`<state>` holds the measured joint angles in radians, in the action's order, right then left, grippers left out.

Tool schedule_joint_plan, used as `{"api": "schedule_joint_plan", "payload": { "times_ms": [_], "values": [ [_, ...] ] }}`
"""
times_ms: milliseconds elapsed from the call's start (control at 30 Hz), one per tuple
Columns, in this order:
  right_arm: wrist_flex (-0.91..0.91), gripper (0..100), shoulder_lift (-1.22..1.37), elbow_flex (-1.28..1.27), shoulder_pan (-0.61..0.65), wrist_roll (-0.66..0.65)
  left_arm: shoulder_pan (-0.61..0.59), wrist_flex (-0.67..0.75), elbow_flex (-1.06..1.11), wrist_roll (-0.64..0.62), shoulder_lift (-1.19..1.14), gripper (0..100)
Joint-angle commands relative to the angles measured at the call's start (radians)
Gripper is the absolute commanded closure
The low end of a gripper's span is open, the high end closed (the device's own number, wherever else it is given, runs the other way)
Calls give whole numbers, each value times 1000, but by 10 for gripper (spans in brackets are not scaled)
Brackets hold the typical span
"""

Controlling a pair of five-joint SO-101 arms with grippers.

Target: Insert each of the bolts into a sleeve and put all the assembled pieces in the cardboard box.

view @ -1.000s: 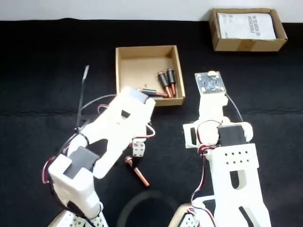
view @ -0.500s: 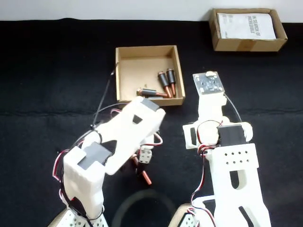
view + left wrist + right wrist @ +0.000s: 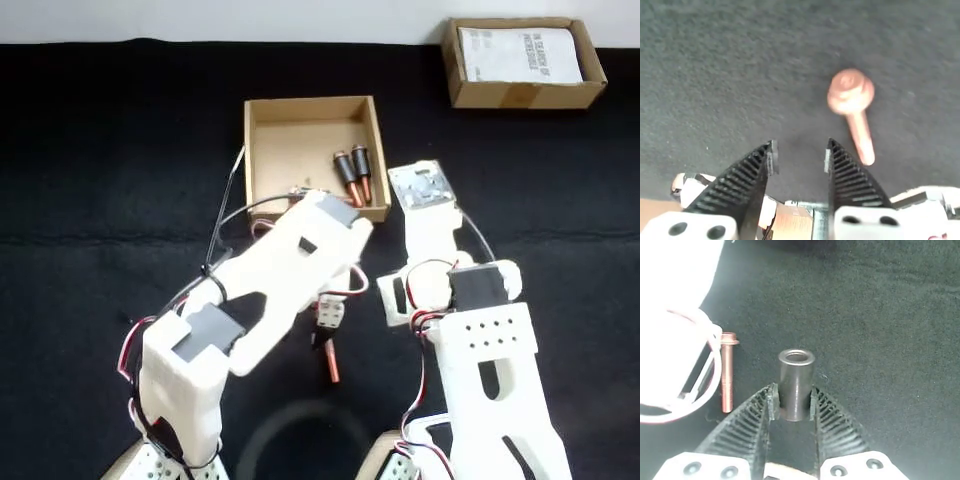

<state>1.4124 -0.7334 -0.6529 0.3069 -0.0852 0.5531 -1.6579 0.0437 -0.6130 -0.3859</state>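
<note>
At the near edge of the black-clothed table point(image 3: 90, 150) both arms rise side by side, the left arm point(image 3: 250, 300) leaning inward toward the centre and the right arm point(image 3: 485, 360) extending straight away from its base. Between them, a copper-coloured bolt point(image 3: 329, 362) lies flat on the cloth, just below the left arm's wrist. In the left wrist view, the left gripper point(image 3: 799, 150) hangs over the cloth with its fingers released and parted. Only bare cloth shows in the gap, and the bolt point(image 3: 857, 120) lies just beyond and to one side of a fingertip, not touching it, its flanged head pointing away from the gripper. In the right wrist view, the right gripper point(image 3: 792, 392) has its fingers clamped on a dark sleeve point(image 3: 796, 382), gripped at the lower part, with the open bore at the free end pointing away from the gripper. The same bolt point(image 3: 727, 375) lies on the cloth near that sleeve, apart from it. Farther back stands the cardboard box point(image 3: 249, 150), open-topped, with two assembled pieces point(image 3: 347, 177) lying side by side at its right wall; the left arm's end overlaps the box's near rim. At the far right corner, well apart, sits a second box point(image 3: 520, 96) holding a printed sheet point(image 3: 520, 55).
</note>
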Motion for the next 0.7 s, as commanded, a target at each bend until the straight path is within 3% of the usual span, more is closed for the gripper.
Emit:
{"api": "schedule_joint_plan", "payload": {
  "times_ms": [0,433,667],
  "values": [
    [-16,991,-30,5,4,-14,19,-25,-53,-8,7,835],
    [-16,991,-30,8,8,-41,94,146,-48,-58,-4,835],
    [-16,991,-30,13,8,-43,87,127,-111,-64,-179,835]
  ]
}}
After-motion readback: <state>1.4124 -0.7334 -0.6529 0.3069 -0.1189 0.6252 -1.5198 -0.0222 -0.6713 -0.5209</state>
